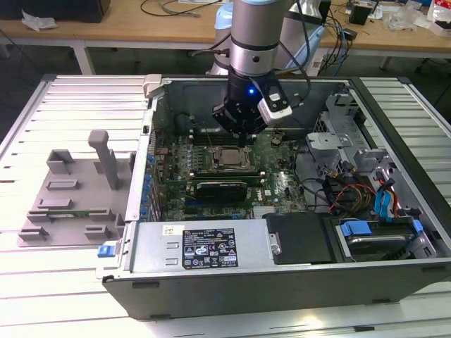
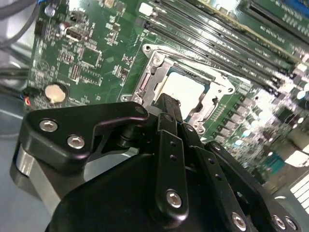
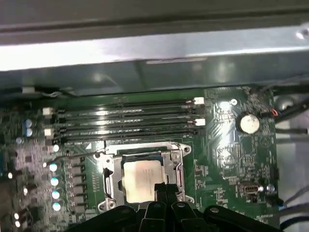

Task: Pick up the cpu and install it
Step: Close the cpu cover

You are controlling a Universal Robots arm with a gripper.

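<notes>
The cpu (image 1: 229,158), a flat square chip with a pale metal top, lies in the motherboard's socket frame (image 3: 110,166) inside the open computer case. Both wrist views look down on the cpu (image 2: 186,89) (image 3: 137,176) seated within the metal frame. My gripper (image 1: 243,141) hangs right over the socket, at the cpu's edge. Its black fingers (image 3: 161,187) stand pressed together with nothing between them, their tips (image 2: 168,100) over the chip's rim. Whether the tips touch the chip I cannot tell.
Memory slots (image 3: 130,121) run beside the socket, and a coin battery (image 3: 248,123) sits on the board. A grey plastic tray (image 1: 70,197) stands at the exterior view's left. The power supply (image 1: 204,246), drive bays and cables (image 1: 366,197) crowd the case.
</notes>
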